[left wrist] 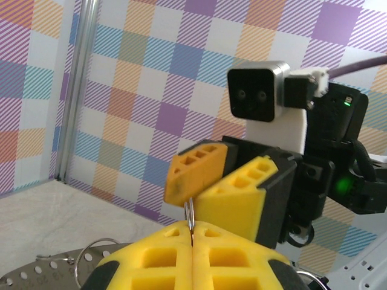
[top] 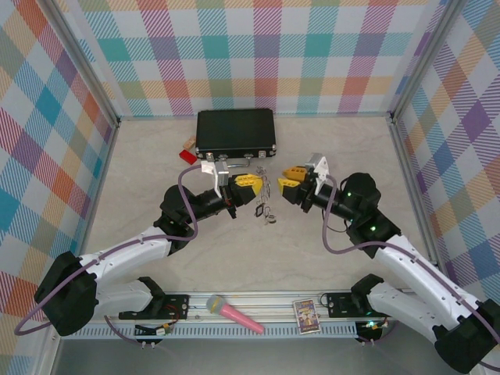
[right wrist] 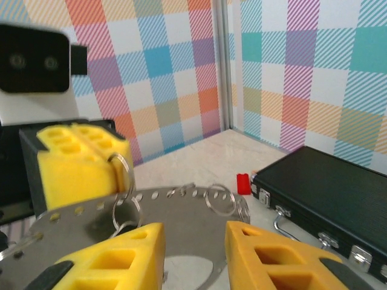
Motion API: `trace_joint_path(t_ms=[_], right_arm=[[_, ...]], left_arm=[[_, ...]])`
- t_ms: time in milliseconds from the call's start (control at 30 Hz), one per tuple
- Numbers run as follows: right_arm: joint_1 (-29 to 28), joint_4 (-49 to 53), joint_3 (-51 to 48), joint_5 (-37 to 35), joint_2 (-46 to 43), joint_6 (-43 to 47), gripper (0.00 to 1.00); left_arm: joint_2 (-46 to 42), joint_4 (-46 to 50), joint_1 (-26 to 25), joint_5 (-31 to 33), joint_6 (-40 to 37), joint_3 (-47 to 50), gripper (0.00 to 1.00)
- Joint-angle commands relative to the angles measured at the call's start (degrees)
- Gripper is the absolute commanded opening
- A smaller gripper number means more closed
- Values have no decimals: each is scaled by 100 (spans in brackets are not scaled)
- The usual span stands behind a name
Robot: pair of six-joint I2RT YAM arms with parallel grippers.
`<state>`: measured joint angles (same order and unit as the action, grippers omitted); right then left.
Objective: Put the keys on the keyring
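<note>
Left claw [left wrist: 192, 244] pinching keyring [right wrist: 181, 220] just in front of black case [top: 235, 131]; right claw [right wrist: 195, 231] spread, beside keyring.

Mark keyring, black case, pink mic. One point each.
keyring [right wrist: 175, 217]: right wrist view, on the flat grey band with holes.
black case [top: 235, 131]: top external view, middle of the lid.
pink microphone [top: 242, 318]: top external view, on the pink handle.

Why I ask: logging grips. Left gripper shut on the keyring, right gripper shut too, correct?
No: the right gripper is open, jaws apart in the right wrist view. The left gripper is shut on the keyring.
</note>
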<state>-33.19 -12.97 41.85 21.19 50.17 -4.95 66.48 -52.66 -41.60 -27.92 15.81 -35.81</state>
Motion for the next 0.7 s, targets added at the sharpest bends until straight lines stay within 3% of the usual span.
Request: trace_joint_path(t_ms=[0,300,500,667], right_arm=[[93,-578,293,754,171,-609,31],[111,-965,467,1692,608,-949,31],[120,-987,570,1875,849,-1010,23],[115,-1009,625,2017,1002,-1069,22]], left_arm=[[-164,-324,10,-16,-26,-22,0],[-154,-288,4,-42,-51,-37,0],[-157,-295,3,-70,-31,-49,0],[-160,-297,4,-95,-19,-55,0]])
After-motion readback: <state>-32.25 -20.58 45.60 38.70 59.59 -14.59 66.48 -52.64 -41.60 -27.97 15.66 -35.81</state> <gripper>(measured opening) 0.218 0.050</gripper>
